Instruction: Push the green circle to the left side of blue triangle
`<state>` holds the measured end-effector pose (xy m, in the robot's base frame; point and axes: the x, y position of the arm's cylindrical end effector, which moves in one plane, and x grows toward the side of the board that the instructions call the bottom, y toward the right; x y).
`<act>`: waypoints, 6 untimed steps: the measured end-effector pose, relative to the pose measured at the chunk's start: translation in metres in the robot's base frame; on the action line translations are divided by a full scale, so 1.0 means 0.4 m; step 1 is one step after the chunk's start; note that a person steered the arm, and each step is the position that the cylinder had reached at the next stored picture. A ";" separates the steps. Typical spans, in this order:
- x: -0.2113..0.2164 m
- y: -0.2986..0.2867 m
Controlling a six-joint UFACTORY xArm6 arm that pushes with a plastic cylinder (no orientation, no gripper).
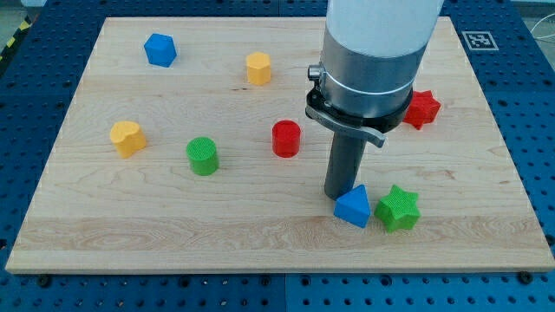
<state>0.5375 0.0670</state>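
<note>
My tip (340,196) rests on the surface (260,234) toward the bottom right, touching or just beside the top-left edge of the blue triangle (353,206). There is no hand on this arm, only the straight dark rod under a wide grey and white body, so nothing opens or clamps. The green circle (202,156) stands left of centre, well apart from my tip and from the blue triangle, with bare wood between them. The green star (399,208) sits just beside the blue triangle on its right, near the bottom right corner; whether the two touch I cannot tell. The red circle (286,138) is near the middle of the surface, between the green circle and the rod. The red star (422,108) lies toward the right edge, partly hidden behind the arm's body. A yellow heart-like block (127,138) sits near the left edge, to the left of the green circle. The blue block (160,49) lies toward the top left corner, and the yellow block (258,68) stands near the top edge, left of the arm.
</note>
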 end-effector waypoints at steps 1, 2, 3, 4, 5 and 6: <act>0.000 0.000; -0.029 -0.026; -0.074 -0.117; -0.087 -0.186; -0.106 -0.232; -0.134 -0.274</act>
<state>0.4840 -0.0426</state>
